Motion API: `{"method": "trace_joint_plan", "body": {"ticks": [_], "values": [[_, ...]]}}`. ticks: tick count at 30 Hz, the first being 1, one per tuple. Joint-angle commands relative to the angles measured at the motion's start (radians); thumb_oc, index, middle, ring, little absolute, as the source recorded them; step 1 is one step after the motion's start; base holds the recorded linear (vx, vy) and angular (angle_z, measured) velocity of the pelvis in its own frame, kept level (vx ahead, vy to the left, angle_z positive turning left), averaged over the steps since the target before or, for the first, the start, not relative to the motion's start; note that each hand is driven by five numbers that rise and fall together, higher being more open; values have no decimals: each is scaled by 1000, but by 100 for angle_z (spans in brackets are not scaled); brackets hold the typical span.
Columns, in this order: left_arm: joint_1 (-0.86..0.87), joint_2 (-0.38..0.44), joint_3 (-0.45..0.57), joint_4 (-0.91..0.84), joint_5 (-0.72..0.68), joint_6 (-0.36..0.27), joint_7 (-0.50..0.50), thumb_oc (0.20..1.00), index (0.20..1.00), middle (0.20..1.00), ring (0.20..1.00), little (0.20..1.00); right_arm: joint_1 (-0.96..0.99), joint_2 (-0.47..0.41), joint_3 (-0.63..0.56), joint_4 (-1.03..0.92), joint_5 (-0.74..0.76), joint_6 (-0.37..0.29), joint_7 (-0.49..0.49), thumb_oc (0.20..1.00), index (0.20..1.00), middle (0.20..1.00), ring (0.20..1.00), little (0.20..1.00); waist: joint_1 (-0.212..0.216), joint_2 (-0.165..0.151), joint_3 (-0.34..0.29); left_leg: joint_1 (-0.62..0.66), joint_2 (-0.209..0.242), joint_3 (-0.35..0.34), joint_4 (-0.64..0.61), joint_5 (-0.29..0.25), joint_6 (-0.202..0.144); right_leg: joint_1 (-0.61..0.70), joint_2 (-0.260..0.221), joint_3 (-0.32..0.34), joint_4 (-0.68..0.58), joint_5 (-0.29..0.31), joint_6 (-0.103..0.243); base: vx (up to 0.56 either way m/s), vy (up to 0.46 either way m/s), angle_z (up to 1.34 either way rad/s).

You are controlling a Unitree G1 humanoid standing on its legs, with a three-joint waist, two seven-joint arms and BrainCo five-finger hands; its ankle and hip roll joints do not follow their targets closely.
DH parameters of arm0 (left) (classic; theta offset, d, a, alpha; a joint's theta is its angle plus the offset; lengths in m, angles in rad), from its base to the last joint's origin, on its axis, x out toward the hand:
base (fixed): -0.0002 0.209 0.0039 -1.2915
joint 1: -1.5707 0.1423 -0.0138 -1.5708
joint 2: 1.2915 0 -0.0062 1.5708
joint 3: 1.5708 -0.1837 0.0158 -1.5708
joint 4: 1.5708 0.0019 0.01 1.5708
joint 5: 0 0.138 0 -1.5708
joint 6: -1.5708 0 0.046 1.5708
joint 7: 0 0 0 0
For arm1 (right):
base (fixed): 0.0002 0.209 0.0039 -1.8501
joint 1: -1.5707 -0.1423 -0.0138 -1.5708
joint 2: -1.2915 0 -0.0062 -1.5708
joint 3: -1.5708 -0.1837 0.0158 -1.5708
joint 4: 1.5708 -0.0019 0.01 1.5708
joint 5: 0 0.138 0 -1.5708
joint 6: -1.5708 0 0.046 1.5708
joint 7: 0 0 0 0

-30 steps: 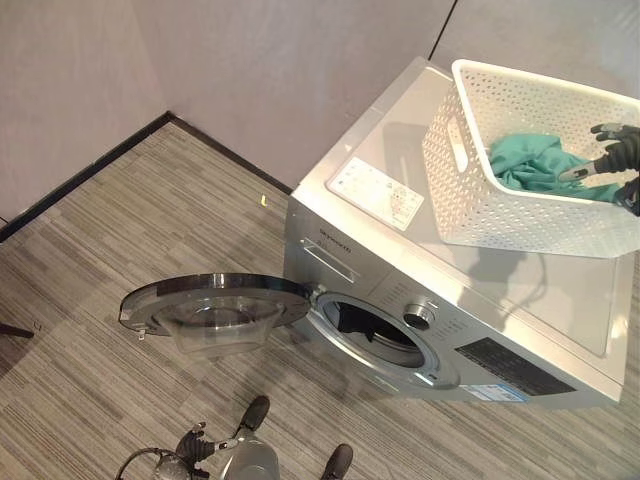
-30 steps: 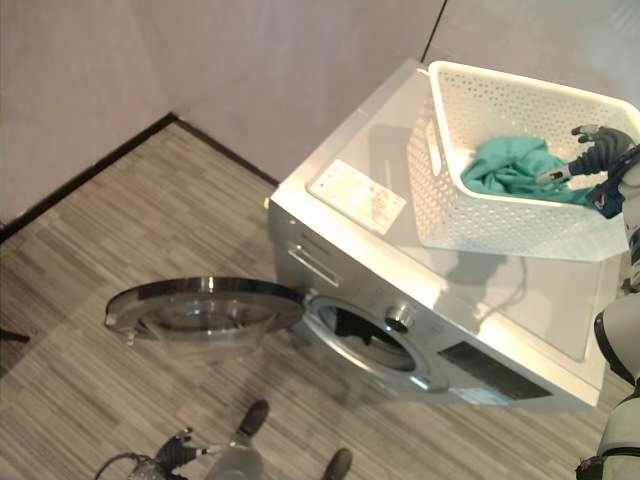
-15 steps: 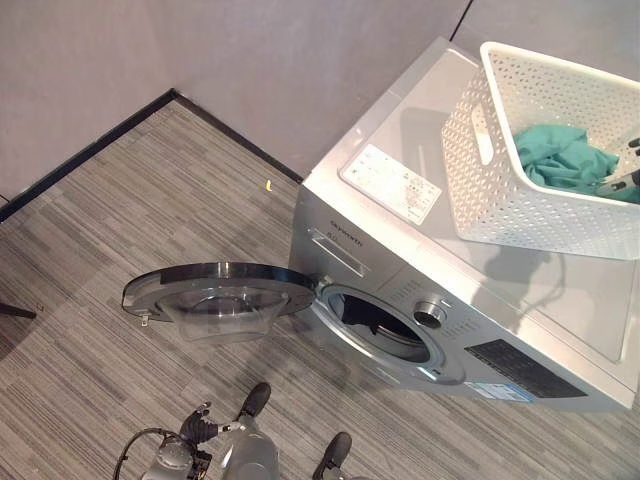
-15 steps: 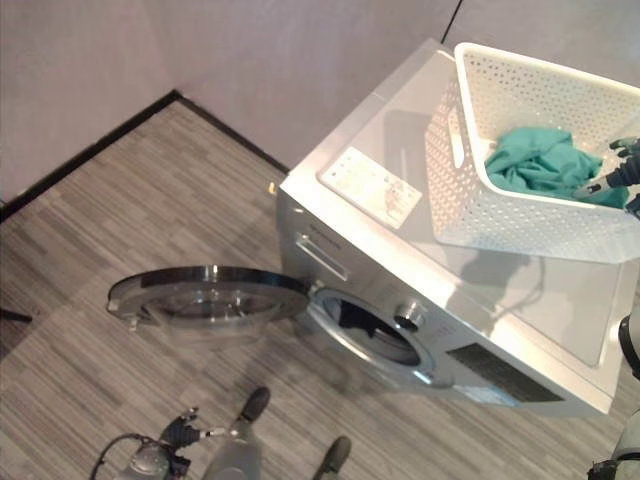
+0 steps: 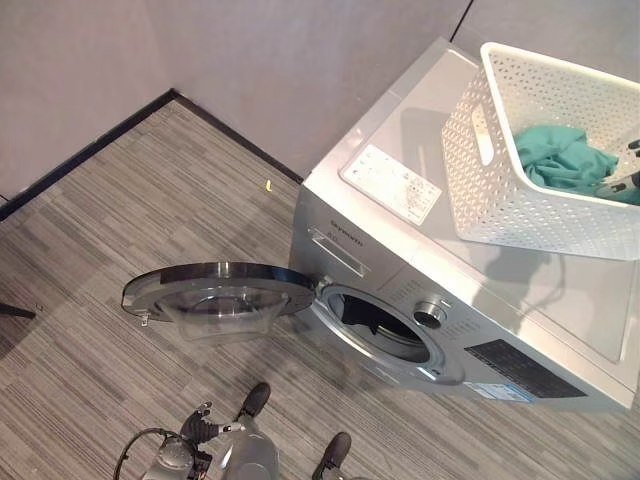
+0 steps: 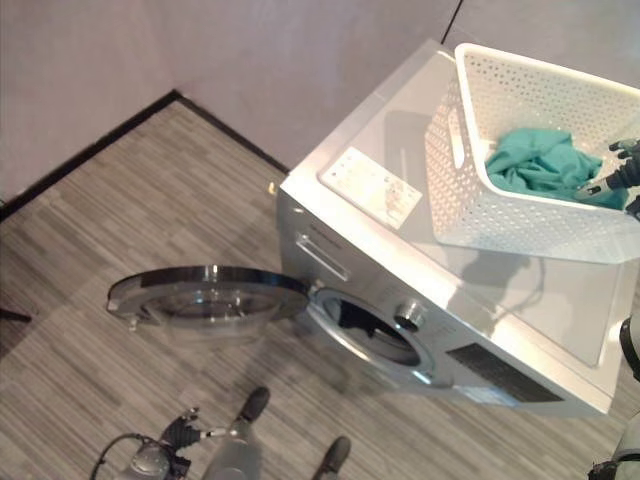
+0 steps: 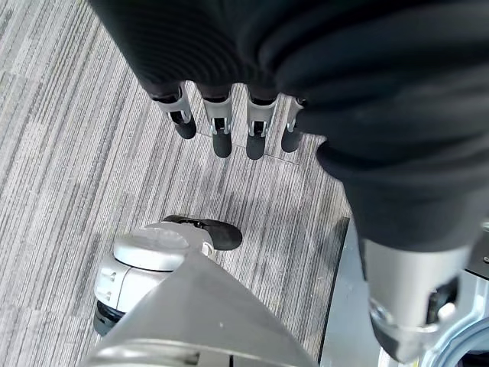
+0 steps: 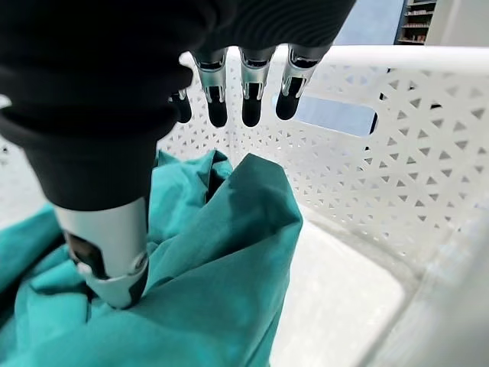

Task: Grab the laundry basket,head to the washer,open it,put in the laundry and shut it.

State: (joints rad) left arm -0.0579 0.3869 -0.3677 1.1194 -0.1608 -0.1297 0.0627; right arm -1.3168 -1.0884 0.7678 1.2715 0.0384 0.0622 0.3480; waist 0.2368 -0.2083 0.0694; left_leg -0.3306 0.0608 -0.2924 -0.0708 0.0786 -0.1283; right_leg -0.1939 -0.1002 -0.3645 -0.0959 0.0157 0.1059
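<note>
On top of the washer (image 5: 560, 290) we find the white laundry basket (image 5: 490, 190), sitting toward the back right of the lid, tilted a little. Inside it lies the teal laundry (image 6: 535, 165), bunched against the near side.

Our right hand (image 8: 229, 92) is inside the basket, above the cloth — fingers (image 8: 252, 107) straight and hanging loose in a row, not curled round anything. The thumb (image 8: 107, 252) points down and its tip presses into the teal folds; we see no pinch. From the head views the same hand shows at the basket's right edge, just over the laundry.

Washer door (image 5: 215, 295) — swung fully open to the left of the drum, standing upright over the striped grey floor (image 5: 120, 210). The drum opening (image 5: 378, 325) is dark. A round dial (image 5: 430, 312) sits just right of the opening, and a white label (image 5: 392, 183) lies on the lid beside the basket.

Our left hand (image 7: 229, 115) hangs low over the floor, well apart from the washer, fingers straight and relaxed, holding nothing.
</note>
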Motion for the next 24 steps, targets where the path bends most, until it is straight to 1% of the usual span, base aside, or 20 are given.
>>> {"method": "trace_joint_plan", "body": {"ticks": [1, 7, 9, 13, 17, 19, 20, 22, 23, 24], "values": [[-67, 31, -2, 5, -25, -25, 7, 1000, 1000, 1000, 1000, 1000, -143, 114, 102, 34, 147, -25, -89, 1000, 1000, 1000, 1000, 1000, 63, -21, 110, -5, -35, -25, -16, -17, 54, 21, -38, 21, 9, -16, 48, 12, 14, -24], [-76, 50, -11, 4, -12, -27, 10, 1000, 1000, 1000, 1000, 1000, -225, 95, 142, 28, 181, -26, -90, 1000, 1000, 1000, 1000, 1000, 74, -32, 103, -12, -37, -32, -16, -18, 52, 21, -41, 9, 9, -20, 51, 20, -5, 6], [-77, 54, -17, 5, -4, -29, 12, 1000, 1000, 1000, 1000, 1000, -256, 87, 152, 32, 195, -34, -104, 1000, 1000, 1000, 1000, 1000, 77, -36, 100, -12, -40, -35, -16, -19, 51, 23, -41, 6, 9, -20, 51, 13, 9, 15], [-77, 57, -13, 14, 5, -26, 13, 1000, 1000, 1000, 1000, 1000, -253, 84, 170, 28, 171, -35, -104, 1000, 1000, 1000, 1000, 1000, 81, -45, 95, -7, -44, -39, -16, -24, 53, 36, -43, -4, 9, -23, 52, 12, 5, 10], [-77, 60, -6, 15, 11, -22, 12, 1000, 1000, 1000, 1000, 1000, -226, 101, 182, 29, 113, -26, -90, 1000, 1000, 1000, 1000, 1000, 91, -48, 99, -4, -47, -46, -16, -24, 54, 40, -45, -11, 9, -23, 52, 1, 1, 5], [-79, 61, -4, 5, 10, -20, 8, 1000, 1000, 1000, 1000, 1000, -211, 100, 204, 66, 33, -18, -74, 1000, 1000, 1000, 1000, 1000, 103, -43, 106, -8, -51, -51, -16, -23, 54, 40, -48, -16, 9, -23, 52, 28, -22, 4], [-77, 62, -3, 1, 10, -18, 6, 1000, 1000, 1000, 1000, 1000, -201, 99, 212, 72, 9, -14, -65, 1000, 1000, 1000, 1000, 1000, 104, -42, 105, 2, -41, -48, -16, -47, 49, 50, -39, -9, 9, -44, 52, 59, -48, 11], [-76, 62, -7, -1, 10, -16, 2, 1000, 1000, 1000, 1000, 1000, -186, 92, 222, 76, -23, -10, -54, 1000, 1000, 1000, 1000, 1000, 105, -39, 107, 1, -42, -49, -16, -46, 49, 49, -41, -9, 9, -43, 52, -5, 13, 13], [-77, 61, -9, -2, 13, -15, 0, 1000, 1000, 1000, 1000, 1000, -177, 86, 227, 74, -40, -9, -48, 1000, 1000, 1000, 1000, 1000, 105, -37, 110, -10, -53, -52, -16, -22, 54, 39, -51, -19, 9, -23, 52, -66, 68, 6], [-77, 61, -9, -2, 13, -15, 0, 1000, 1000, 1000, 1000, 1000, -177, 86, 227, 73, -40, -9, -48, 1000, 1000, 1000, 1000, 1000, 105, -38, 110, -10, -53, -52, -16, -22, 54, 39, -51, -19, 9, -23, 52, 1, 9, 3]]}}
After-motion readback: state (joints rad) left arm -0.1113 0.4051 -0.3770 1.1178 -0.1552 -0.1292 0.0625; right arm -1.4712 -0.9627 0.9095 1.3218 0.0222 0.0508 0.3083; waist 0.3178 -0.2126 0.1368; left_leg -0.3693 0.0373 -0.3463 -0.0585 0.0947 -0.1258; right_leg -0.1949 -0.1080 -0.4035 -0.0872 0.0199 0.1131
